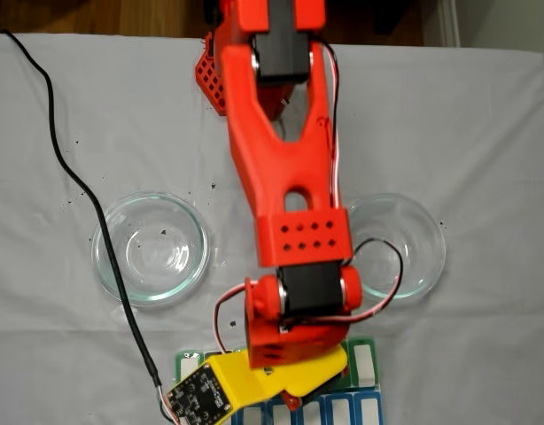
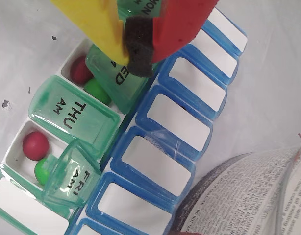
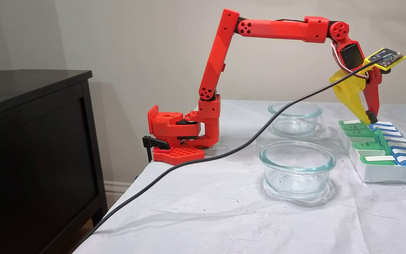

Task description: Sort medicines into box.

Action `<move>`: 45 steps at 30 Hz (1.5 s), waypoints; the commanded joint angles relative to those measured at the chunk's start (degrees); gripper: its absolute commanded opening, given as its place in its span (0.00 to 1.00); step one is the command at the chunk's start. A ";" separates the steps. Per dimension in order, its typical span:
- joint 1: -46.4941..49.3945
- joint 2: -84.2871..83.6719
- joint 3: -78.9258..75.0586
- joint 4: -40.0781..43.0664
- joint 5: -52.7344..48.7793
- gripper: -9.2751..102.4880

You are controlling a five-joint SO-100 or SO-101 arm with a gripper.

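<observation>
My gripper (image 2: 138, 58) is shut, its yellow and red fingers meeting at a black pad with nothing between them. It hangs right over the half-raised WED lid (image 2: 122, 81) of the box (image 3: 379, 171); whether it touches the lid I cannot tell. Beneath that lid lie a dark red ball (image 2: 81, 70) and a green ball (image 2: 96, 90). The THU lid (image 2: 72, 115) is closed. Another red ball (image 2: 35, 145) and green ball (image 2: 41, 170) sit in the compartment whose FRI lid (image 2: 74, 174) stands open. In both fixed views the gripper (image 1: 292, 400) (image 3: 368, 119) is over the box's (image 1: 365, 363) green row.
Two clear glass dishes (image 1: 151, 248) (image 1: 396, 243) stand on the white cloth between the arm's base and the box, with nothing seen in them. A black cable (image 3: 224, 155) crosses the table. A round container with a printed label stands beside the blue compartments (image 2: 180, 120). A black cabinet (image 3: 30, 151) stands off the table.
</observation>
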 commanded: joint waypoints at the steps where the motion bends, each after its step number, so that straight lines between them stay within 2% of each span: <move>1: -1.58 0.44 -7.38 3.78 -0.44 0.08; 14: -1.67 -1.23 -7.73 7.56 0.62 0.08; 25: 0.88 -3.43 -9.67 6.68 -0.26 0.08; 45: 0.79 -5.19 -1.93 8.53 0.53 0.08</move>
